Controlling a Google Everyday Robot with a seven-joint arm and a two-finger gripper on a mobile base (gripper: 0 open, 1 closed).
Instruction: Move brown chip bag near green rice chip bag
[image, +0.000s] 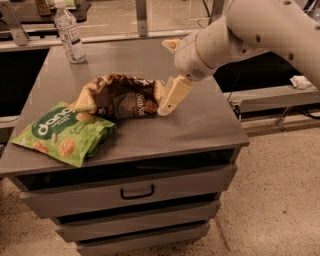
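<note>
The brown chip bag (120, 97) lies crinkled on the grey cabinet top (200, 125), its left end touching the upper edge of the green rice chip bag (62, 132), which lies flat at the front left corner. My gripper (170, 72) is just to the right of the brown bag, open and empty. Its lower finger (170, 97) points down beside the bag's right end and its upper finger (172, 45) sits well apart from it.
A clear water bottle (70, 32) stands at the back left of the cabinet top. The cabinet has drawers below with a dark handle (137, 192). A lower shelf and a cable lie to the right, over speckled floor (280, 200).
</note>
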